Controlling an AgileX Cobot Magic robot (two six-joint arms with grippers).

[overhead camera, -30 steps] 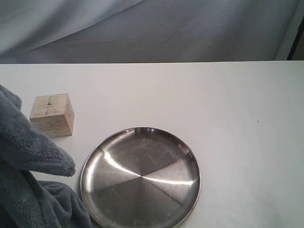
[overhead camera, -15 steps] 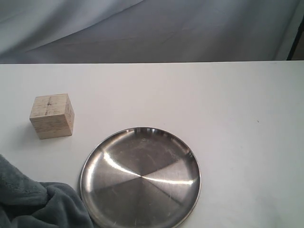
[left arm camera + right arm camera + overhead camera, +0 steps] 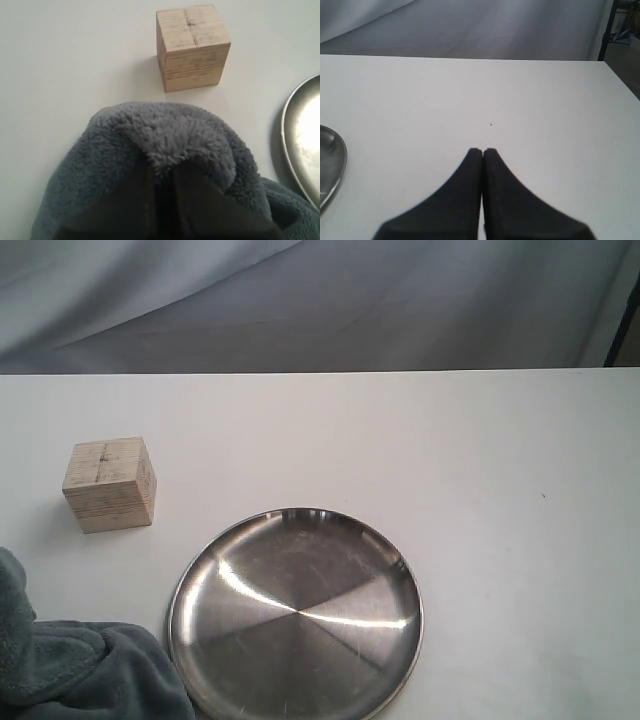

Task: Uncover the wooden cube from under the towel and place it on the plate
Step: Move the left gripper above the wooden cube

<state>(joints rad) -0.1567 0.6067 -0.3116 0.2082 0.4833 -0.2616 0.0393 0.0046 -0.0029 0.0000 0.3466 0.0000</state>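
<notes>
L pincer [image 3: 162, 176] is clamping floppy towel [image 3: 165, 132] beside plate [image 3: 296, 615], R pincer [image 3: 482, 151] resting together; wooden cube [image 3: 110, 483], prob. light/rigid, wanting flat-side grip.

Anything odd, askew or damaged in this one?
Nothing stands out. The wooden cube sits upright and uncovered on the table, apart from the empty plate; the towel is bunched in the left gripper.

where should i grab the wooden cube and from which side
Come straight down from above and pinch two opposite side faces of the wooden cube. It sits flat on the table with its flat, parallel sides free: the towel and plate both lie apart from it.
</notes>
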